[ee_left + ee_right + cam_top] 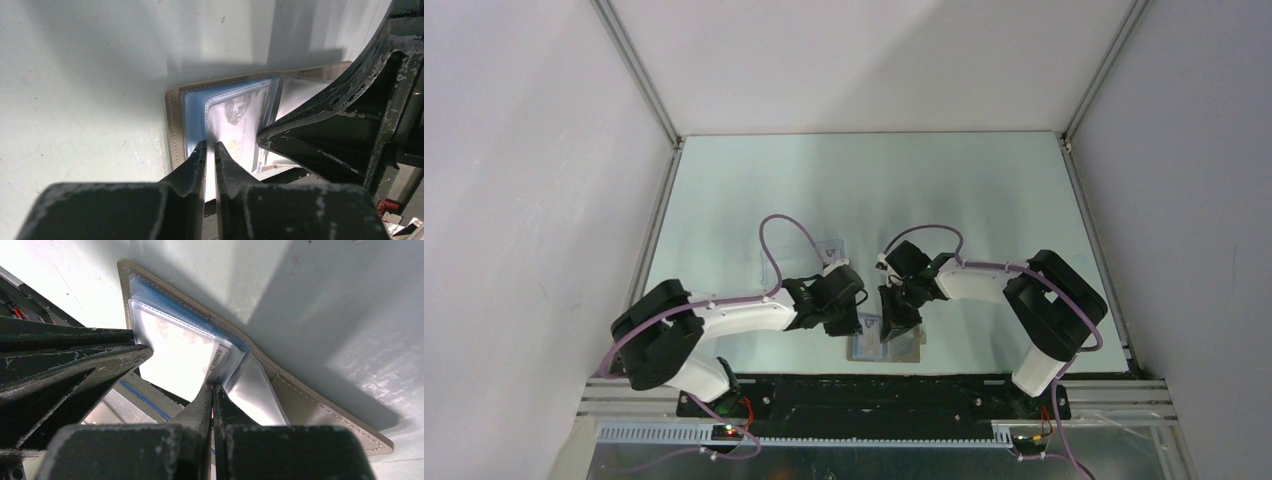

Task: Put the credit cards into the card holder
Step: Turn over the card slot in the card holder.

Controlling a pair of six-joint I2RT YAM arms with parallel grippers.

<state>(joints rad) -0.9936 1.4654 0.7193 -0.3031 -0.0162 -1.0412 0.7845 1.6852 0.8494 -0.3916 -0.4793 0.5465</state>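
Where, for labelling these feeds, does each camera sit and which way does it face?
Top external: high behind the robot, facing down at the table; left arm, right arm show.
Left wrist: on the left arm, looking past the left gripper at the open card holder and credit card.
Right wrist: on the right arm, looking past the right gripper at the card holder.
Shared: both wrist views show card holder, credit card.

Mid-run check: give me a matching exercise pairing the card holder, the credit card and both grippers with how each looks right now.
1 card holder
2 credit card
3 left gripper
4 right gripper

A fully shut, tips at the clear sleeve
B lying open, blue lining up
C pale, dark and yellowish print
D pinching the card's edge

Pairs: 1-B, 2-C, 3-D, 4-A
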